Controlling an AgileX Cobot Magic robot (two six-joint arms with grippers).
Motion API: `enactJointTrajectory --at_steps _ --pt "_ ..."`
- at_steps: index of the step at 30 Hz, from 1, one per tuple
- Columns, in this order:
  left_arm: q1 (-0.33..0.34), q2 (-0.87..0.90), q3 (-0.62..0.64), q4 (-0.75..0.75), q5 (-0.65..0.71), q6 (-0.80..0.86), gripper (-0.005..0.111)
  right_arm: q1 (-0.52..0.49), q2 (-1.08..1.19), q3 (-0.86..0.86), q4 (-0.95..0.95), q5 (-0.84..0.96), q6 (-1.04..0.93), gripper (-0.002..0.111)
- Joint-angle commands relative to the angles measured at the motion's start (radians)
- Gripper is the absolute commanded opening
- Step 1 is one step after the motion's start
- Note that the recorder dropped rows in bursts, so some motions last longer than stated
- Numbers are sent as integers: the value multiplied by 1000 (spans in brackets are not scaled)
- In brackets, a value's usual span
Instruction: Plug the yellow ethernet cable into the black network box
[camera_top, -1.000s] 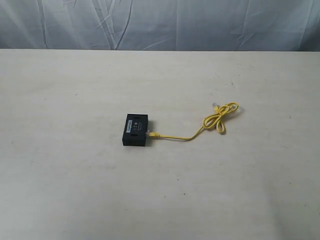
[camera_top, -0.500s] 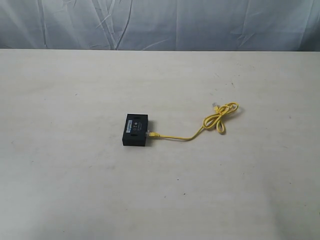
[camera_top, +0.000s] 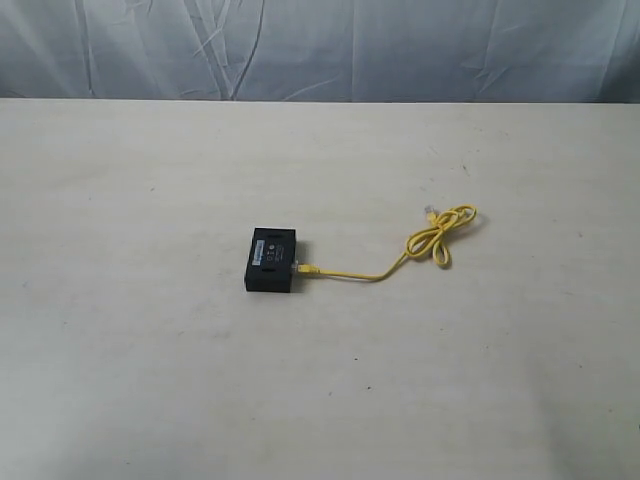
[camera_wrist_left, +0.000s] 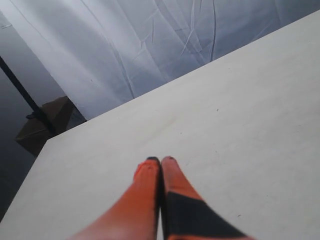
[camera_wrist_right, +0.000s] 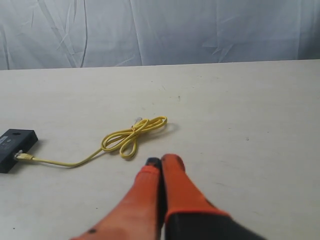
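Two grippers: each shows only in its own wrist view; neither arm appears in the exterior view.
left gripper (camera_wrist_left: 160, 160): orange fingers (camera_wrist_left: 146, 186) pressed together with the tips meeting and nothing between them; it hangs over a bare stretch of the table (camera_wrist_left: 250, 110), aimed toward a far edge and the grey backdrop (camera_wrist_left: 150, 45).
right gripper (camera_wrist_right: 160, 160): jaws likewise closed and empty; held well above the table, aimed toward the cable's looped bundle and well apart from it.
yellow ethernet cable (camera_top: 437, 238) (camera_wrist_right: 132, 136): lies flat on the table, right of centre in the exterior view; part of it is bundled in a figure-eight, and one strand runs from there to the box.
near plug (camera_top: 303, 269) (camera_wrist_right: 22, 157): meets the side of the box; whether it is fully seated cannot be told.
free plug (camera_top: 430, 211): lies on the table just beside the bundle, on its far side.
black network box (camera_top: 272, 260) (camera_wrist_right: 15, 142): flat on the table near the middle, pale label upward, touched by no gripper.
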Motion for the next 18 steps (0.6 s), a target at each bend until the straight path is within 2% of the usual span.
enactJointTrajectory --at_steps 1,5,10,12,18 --pt "6 -6 5 -7 -11 -3 0 -6 -6 2 0 -10 1 0" --pt "6 -6 5 -8 -11 -117 0 -6 -6 2 0 -10 1 0" --pt "8 -6 5 198 -16 -514 0 -6 -6 2 0 -10 1 0" --pt "8 -6 5 242 -16 -614 0 -6 -6 2 0 -10 1 0" --pt "8 -6 5 243 -16 -718 0 -6 -6 2 0 -10 1 0"
